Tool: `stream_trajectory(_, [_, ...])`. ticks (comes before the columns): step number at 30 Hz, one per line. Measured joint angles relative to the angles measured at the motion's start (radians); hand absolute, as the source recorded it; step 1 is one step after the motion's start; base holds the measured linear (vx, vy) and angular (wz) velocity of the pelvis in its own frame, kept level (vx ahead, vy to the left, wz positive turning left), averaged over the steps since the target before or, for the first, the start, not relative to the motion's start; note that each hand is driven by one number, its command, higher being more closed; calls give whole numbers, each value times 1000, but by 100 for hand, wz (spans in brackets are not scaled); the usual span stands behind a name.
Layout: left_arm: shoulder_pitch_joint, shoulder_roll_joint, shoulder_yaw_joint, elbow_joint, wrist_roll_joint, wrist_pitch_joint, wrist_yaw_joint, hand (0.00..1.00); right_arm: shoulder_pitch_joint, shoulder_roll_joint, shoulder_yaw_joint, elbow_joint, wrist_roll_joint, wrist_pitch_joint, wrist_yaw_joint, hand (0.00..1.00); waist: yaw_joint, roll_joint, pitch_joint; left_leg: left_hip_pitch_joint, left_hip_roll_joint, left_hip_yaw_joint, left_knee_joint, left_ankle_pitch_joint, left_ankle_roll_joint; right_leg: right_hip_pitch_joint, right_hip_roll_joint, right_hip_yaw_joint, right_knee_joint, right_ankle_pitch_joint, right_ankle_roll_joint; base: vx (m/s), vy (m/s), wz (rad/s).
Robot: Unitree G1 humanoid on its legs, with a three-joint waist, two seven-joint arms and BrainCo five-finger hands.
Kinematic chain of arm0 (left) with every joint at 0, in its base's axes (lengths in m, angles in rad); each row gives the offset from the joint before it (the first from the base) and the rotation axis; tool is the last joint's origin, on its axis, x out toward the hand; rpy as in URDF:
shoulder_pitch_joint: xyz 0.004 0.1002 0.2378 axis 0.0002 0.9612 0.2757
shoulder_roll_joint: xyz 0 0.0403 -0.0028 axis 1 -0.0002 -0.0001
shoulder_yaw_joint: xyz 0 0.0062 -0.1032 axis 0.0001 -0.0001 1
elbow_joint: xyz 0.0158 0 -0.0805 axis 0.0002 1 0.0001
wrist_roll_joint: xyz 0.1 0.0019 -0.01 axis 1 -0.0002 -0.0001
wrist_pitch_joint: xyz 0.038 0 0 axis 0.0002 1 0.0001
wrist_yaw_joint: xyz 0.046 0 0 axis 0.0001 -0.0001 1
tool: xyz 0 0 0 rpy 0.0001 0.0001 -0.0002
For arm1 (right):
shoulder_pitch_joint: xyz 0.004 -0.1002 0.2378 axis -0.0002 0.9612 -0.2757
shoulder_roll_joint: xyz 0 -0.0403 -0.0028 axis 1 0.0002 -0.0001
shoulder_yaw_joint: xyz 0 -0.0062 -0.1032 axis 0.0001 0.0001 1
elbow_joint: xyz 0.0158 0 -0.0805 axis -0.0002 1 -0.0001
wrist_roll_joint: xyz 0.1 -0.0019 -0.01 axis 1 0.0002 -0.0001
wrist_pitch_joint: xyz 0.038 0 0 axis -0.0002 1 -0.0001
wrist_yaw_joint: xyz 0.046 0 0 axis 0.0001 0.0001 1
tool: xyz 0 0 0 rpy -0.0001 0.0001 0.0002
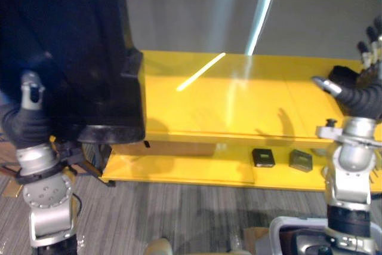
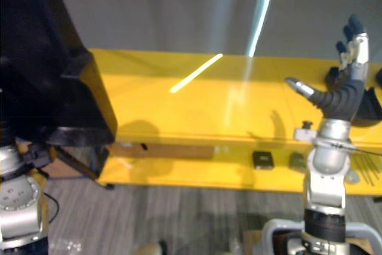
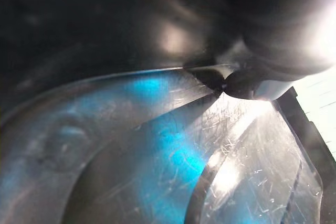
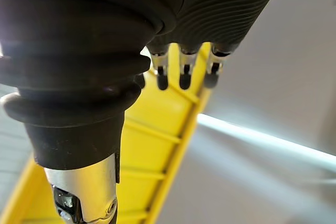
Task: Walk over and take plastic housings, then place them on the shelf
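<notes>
The right hand is raised above the right part of the yellow shelf, its fingers straight and spread and holding nothing. It seems kept clear so that the load can come in from the other side. The left hand is tucked against the plastic housing, and holds it, but its fingers are hidden behind it, so how far they are closed cannot be told. The housing is a large black moulded shell, glossy, with rounded edges. It hangs over the shelf's left end and looks to be carried there for setting down. Seen from the left wrist, its surface curves smoothly and is shiny and scratched. The shelf top is smooth, shiny and flat, and on its lower ledge sit two small dark blocks — well apart from the housing.
</notes>
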Motion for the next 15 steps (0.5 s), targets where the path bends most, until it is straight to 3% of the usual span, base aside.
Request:
stream_trajectory(3, [-1,11,-44,63,-39,68,-71,100,65,3,24,39,39,63,24,0,-13,5,-5,50,1,23,-46,18,-2,15,2,15,-3,13,-19,-9,7,-15])
stream_trajectory(7, [-78,114,-113,186,-79,159,-101,100,188,52,40,51,115,72,74,0,-42,6,-4,75,1,72,-56,19,-1,6,2,65,-4,14,-17,-50,10,-39])
stream_trajectory(9, [-206,189,-157,358,-120,232,-98,100,273,79,49,54,183,74,133,0,-79,11,-2,84,1,113,-58,18,-1,-15,2,113,-1,15,-15,-88,27,-54])
stream_trajectory(10, [-246,205,-165,415,-130,248,-97,100,293,86,49,56,194,74,142,0,-88,12,-1,84,1,125,-58,18,-1,-25,2,122,0,17,-13,-109,26,-56])
stream_trajectory(12, [-391,259,-186,650,-186,305,-67,100,356,92,51,65,230,71,189,0,-135,28,11,82,7,168,-63,16,2,-62,4,175,2,25,1,-122,18,-60])
stream_trajectory(15, [-552,343,-257,871,-268,343,-22,100,412,90,48,75,232,59,219,0,-192,44,55,78,2,227,-75,19,1,-124,5,245,18,32,7,-122,17,-58])
